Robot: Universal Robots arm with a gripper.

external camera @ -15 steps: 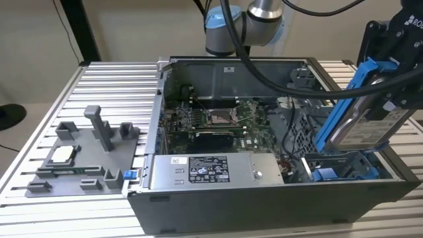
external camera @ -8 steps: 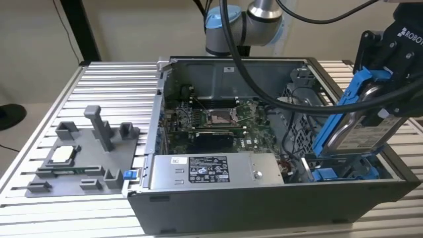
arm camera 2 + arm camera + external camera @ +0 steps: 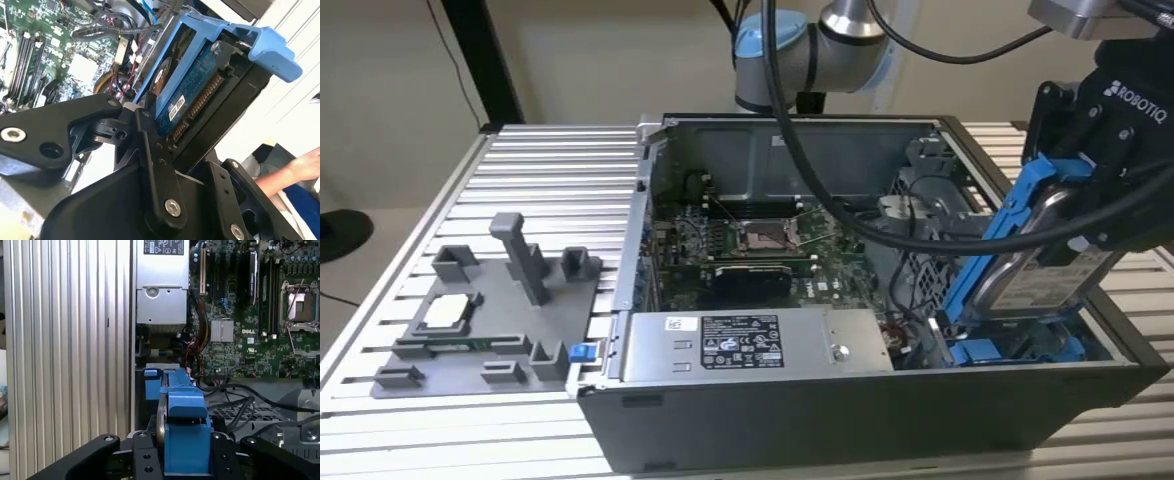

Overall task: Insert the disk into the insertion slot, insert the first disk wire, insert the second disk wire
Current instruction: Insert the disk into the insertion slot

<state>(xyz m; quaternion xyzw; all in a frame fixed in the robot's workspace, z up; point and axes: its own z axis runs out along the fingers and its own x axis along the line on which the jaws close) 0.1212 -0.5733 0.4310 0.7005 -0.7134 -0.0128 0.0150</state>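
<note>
Disk (image 3: 1042,272): one, a silver metal drive clipped in a bright blue plastic frame. It is held tilted, nearly on edge, at the exterior view's right. Its lower end reaches down into the near right corner of the one open computer case (image 3: 854,410), just over the blue drive bay (image 3: 1017,350). Whether it touches the bay is hard to judge from here. In the second wrist view the disk (image 3: 186,86) shows its circuit-board side, one row of gold connector pins and one small white printed sticker, too small to make out.

One gripper (image 3: 1083,205) is clamped on the disk, with a black finger pressed to each flat side. In both wrist views (image 3: 184,121) (image 3: 184,456) the two fingers (image 3: 144,460) hold the blue frame between them. The one arm (image 3: 817,48) comes in from the top of the exterior view. Its wrist is at the upper right corner and the gripper points down and inward. White lettering runs along the gripper's body.

Inside the case lie one green motherboard (image 3: 750,245) and one grey power supply box (image 3: 750,346), which carries one black-and-white printed label. Black cables (image 3: 861,205), seemingly two thick ones, drape over the case. The case rests on one ribbed metal table (image 3: 547,165). One grey moulded fixture (image 3: 480,320) is at the exterior view's left. A person's hand (image 3: 306,167) shows in the second wrist view.
</note>
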